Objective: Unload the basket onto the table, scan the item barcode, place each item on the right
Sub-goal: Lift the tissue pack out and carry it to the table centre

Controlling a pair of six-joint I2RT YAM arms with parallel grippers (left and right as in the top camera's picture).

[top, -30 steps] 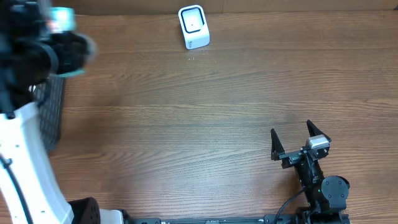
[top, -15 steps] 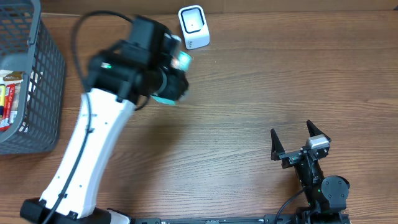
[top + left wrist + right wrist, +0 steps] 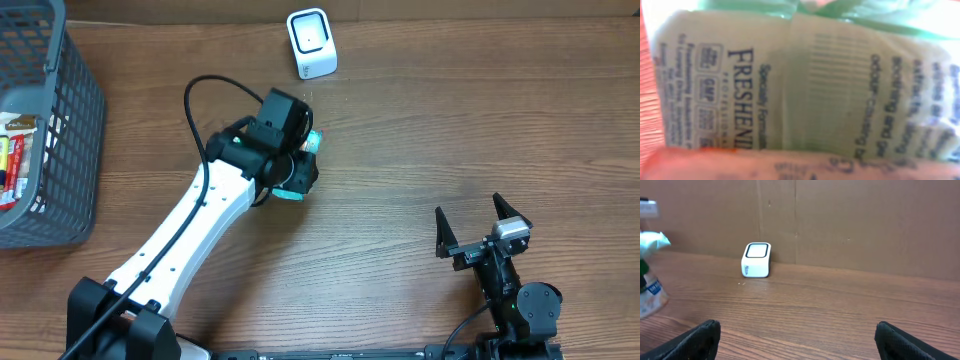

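Wood-grain table (image 3: 420, 120) from above: the left gripper (image 3: 303, 158) is clamped on a green-topped packet (image 3: 314, 142), near the white scanner (image 3: 311, 43). The right gripper (image 3: 482, 225) is spread wide and empty. The left wrist view alone shows the packet's printed label (image 3: 790, 85). The right wrist view shows the scanner upright, with the packet at its left edge.

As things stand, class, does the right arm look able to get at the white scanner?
Probably, as far as obstacles go: only bare wood lies between the open right hand and the scanner, and the packet sits aside. Whether the arm stretches that far is unclear.
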